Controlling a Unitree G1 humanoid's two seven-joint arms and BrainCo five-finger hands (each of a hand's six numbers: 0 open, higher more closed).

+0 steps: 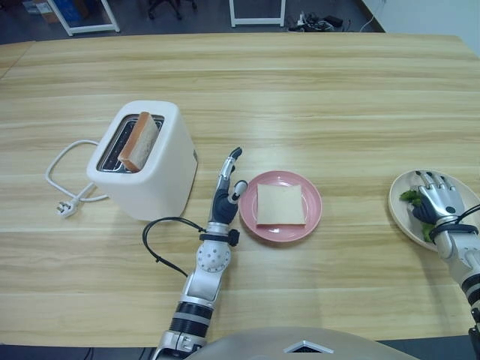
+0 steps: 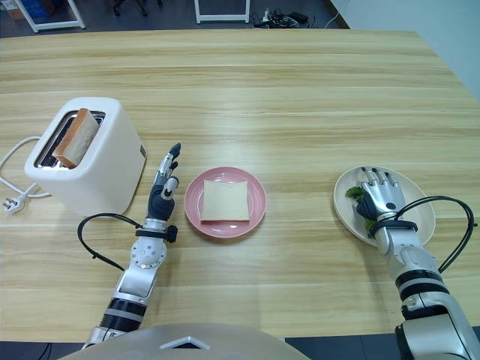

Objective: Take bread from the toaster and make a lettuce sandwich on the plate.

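While your left hand (image 2: 163, 191) sits spread between toaster (image 2: 97, 172) and pink plate (image 2: 192, 215), right hand (image 2: 382, 199) hides much lettuce (image 2: 352, 193) on white plate (image 2: 417, 207), can't tell its grip. Cord (image 1: 48, 174) loops beside toaster.

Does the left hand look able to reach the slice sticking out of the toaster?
Probably yes: the left hand is open right beside the toaster, the slice stands clear above its slot, and nothing lies between.
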